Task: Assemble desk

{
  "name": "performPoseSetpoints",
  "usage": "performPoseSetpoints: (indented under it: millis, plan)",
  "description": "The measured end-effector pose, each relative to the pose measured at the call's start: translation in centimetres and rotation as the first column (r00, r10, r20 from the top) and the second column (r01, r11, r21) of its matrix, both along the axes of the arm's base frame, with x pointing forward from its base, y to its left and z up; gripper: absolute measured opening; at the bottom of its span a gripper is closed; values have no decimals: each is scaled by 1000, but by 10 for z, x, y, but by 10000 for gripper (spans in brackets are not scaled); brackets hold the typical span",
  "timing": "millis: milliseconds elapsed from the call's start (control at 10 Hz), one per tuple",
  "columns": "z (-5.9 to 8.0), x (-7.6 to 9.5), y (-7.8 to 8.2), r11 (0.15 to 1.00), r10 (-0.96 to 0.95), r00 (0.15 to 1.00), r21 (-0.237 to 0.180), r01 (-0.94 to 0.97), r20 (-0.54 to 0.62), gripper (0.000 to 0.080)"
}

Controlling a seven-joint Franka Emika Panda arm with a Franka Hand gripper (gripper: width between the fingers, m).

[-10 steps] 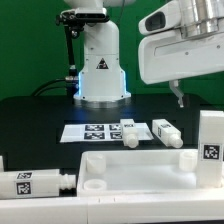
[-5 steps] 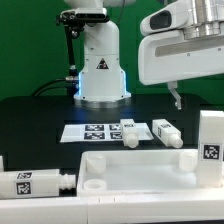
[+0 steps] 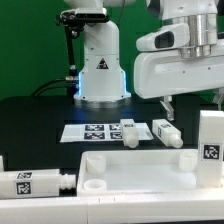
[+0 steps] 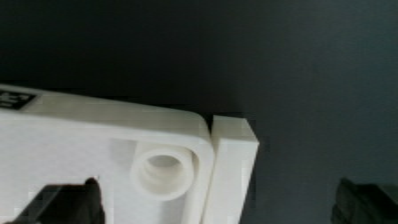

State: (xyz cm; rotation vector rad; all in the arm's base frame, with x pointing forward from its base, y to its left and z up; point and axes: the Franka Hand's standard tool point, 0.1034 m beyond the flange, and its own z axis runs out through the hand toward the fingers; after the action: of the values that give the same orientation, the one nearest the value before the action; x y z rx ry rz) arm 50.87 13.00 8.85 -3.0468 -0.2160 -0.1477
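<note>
The white desk tabletop (image 3: 140,168) lies flat at the front of the table, with a round socket (image 3: 92,185) near its corner. Two short white legs (image 3: 128,132) (image 3: 166,130) lie behind it. A third leg (image 3: 30,183) lies at the front on the exterior view's left, and a fourth (image 3: 210,142) stands upright on the right. My gripper (image 3: 192,100) hangs open and empty above the right part of the table. In the wrist view my gripper (image 4: 222,200) is over a tabletop corner (image 4: 89,140) with a socket (image 4: 160,172), and a white guide wall sits against that corner.
The marker board (image 3: 92,131) lies flat behind the tabletop, next to the two short legs. The robot base (image 3: 100,65) stands at the back centre. The table surface is black.
My gripper has moved toward the exterior view's left and more of the hand has come into view. The desk parts have not moved.
</note>
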Motion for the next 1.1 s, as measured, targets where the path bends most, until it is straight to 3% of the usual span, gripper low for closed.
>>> performPoseSetpoints:
  millis: [300,500,700,1100]
  plan:
    - [-3,-4,-1,1000,-13,1000,1,13,-17,648]
    - [-14,-41,3,996,-83,978,-9,83,-193,648]
    - [-14,-45,8,997,-79,984,-18,77,-158,648]
    - [-20,-48,-2,991,-136,975,-8,137,-178,648]
